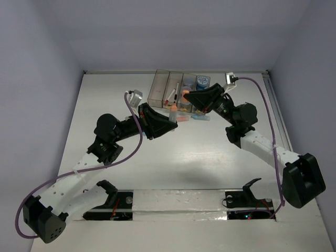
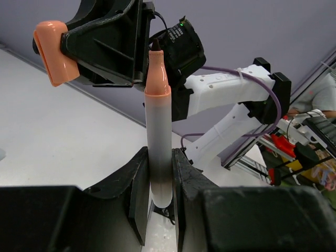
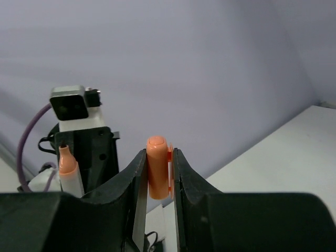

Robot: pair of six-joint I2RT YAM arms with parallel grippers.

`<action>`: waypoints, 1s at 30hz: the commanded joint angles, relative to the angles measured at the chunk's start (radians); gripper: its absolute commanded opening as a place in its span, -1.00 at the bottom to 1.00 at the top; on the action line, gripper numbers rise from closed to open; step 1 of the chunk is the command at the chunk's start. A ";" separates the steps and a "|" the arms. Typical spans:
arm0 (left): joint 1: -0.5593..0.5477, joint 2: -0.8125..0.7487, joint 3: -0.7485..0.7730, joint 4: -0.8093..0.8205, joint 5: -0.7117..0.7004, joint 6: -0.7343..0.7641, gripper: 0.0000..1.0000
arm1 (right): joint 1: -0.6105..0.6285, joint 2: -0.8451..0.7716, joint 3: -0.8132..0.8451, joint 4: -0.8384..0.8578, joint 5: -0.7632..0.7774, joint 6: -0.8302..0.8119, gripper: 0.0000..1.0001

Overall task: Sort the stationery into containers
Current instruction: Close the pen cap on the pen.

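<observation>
My left gripper (image 1: 170,122) is shut on an uncapped marker (image 2: 159,131) with a white barrel, an orange collar and a dark tip, held upright; it also shows in the top view (image 1: 173,111). My right gripper (image 1: 189,97) is shut on the marker's orange cap (image 3: 157,169), facing the left gripper a short way from the marker tip. In the left wrist view the cap (image 2: 52,50) sits left of the tip. The containers (image 1: 159,88) stand in a row at the back, right behind both grippers, with pens (image 1: 171,94) and blue jars (image 1: 203,81) in them.
An orange piece (image 1: 181,119) and a blue piece (image 1: 200,118) lie on the table just in front of the bins, under the two grippers. The table's back wall is close behind the bins. Open tabletop lies nearer the arm bases.
</observation>
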 commanded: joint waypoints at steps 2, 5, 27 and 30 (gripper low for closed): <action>0.001 0.013 -0.024 0.172 0.058 -0.077 -1.00 | 0.051 0.023 0.045 0.208 -0.021 0.055 -1.00; 0.001 0.015 -0.030 0.174 0.056 -0.068 -1.00 | 0.062 0.036 0.053 0.266 -0.012 0.075 -1.00; 0.029 0.030 -0.041 0.139 0.061 -0.043 -1.00 | 0.154 0.109 0.160 0.308 -0.021 0.087 -1.00; 0.029 0.029 -0.044 0.139 0.061 -0.043 -1.00 | 0.154 0.112 0.169 0.308 -0.021 0.087 -1.00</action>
